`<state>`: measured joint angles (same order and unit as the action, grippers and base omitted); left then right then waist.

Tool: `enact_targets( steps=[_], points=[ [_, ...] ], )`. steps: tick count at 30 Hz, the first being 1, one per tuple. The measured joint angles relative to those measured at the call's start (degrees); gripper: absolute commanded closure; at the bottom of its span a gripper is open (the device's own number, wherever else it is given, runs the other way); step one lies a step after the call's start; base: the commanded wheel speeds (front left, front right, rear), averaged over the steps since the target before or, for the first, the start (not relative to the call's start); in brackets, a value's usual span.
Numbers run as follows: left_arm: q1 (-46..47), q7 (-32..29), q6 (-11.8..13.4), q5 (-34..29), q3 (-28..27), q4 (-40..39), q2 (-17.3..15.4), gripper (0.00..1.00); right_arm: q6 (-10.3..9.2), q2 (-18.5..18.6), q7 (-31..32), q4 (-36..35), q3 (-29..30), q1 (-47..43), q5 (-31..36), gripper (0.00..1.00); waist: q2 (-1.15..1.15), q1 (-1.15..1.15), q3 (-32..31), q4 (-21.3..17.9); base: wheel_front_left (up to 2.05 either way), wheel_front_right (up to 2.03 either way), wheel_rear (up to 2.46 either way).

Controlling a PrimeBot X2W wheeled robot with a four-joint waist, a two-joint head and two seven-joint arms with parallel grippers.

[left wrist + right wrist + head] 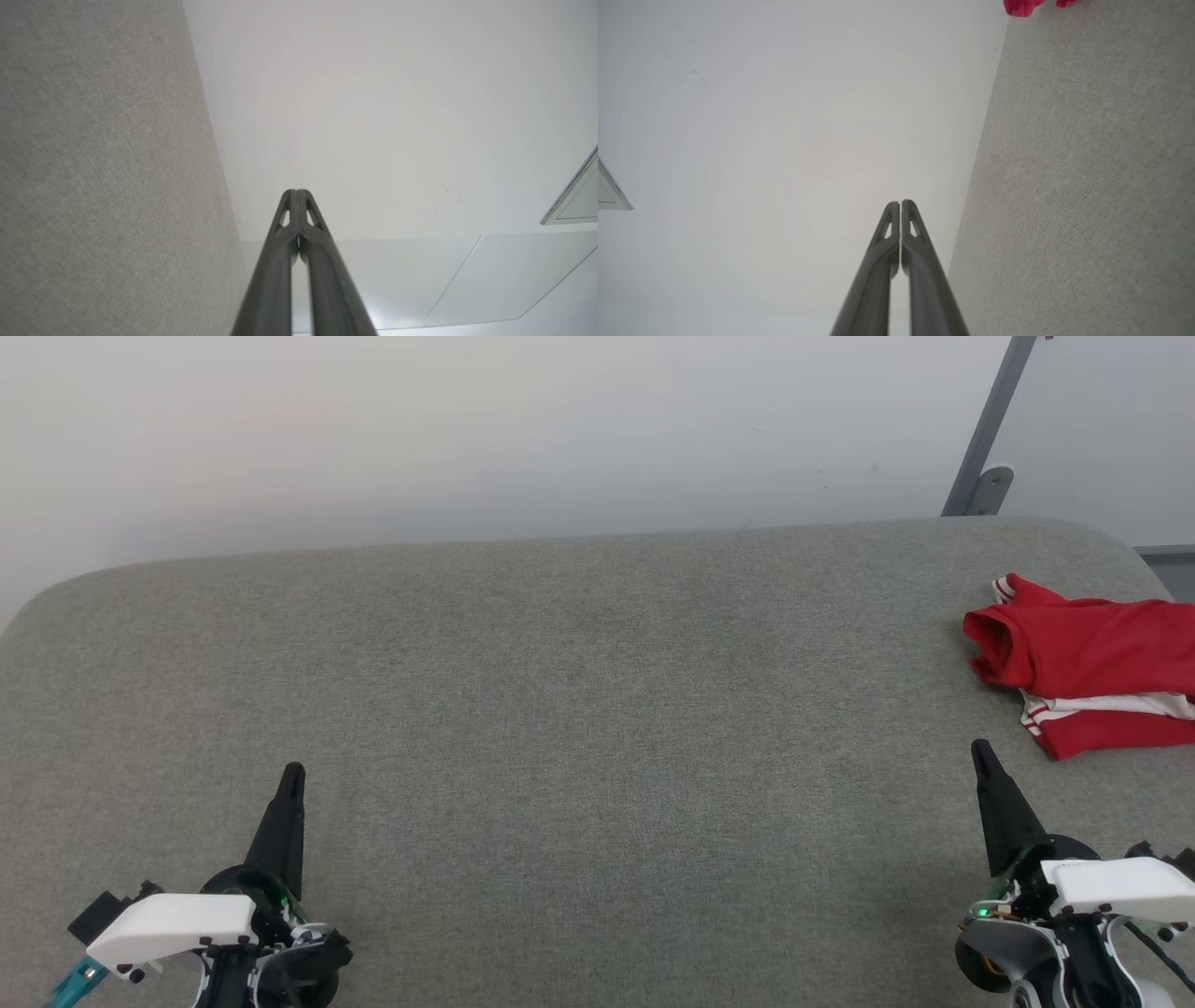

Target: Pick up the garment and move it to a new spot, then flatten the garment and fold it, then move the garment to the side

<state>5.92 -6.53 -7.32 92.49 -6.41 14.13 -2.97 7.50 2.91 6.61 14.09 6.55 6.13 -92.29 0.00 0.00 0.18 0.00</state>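
The garment (1088, 663), a red shirt with white and striped trim showing, lies folded in a small stack at the far right of the grey fabric surface (579, 709), partly cut off by the picture's edge. A sliver of the garment (1020, 7) shows at the top of the right wrist view. My right gripper (980, 749) is shut and empty, a short way in front of and left of the garment, not touching it. My left gripper (293, 771) rests shut and empty at the lower left. Both pairs of fingers press together in the wrist views: left gripper (296, 191), right gripper (900, 202).
A pale wall (467, 429) rises behind the surface's rounded back edge. A grey metal post with a bracket (988, 439) stands at the back right. The broad middle of the grey surface is bare fabric.
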Motion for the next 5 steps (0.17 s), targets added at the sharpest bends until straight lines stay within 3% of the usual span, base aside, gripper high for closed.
enact_targets(
  steps=[5],
  points=[
    [0.0, 0.0, 0.0, 0.0, -0.01, 0.0, 0.01, 1.0, 0.0, 0.0, 0.0, 0.0, -0.01, 0.0, 0.0, 1.0, 0.0, 0.0, 0.0, 0.0, 0.0, 0.0, 0.0]
  ],
)
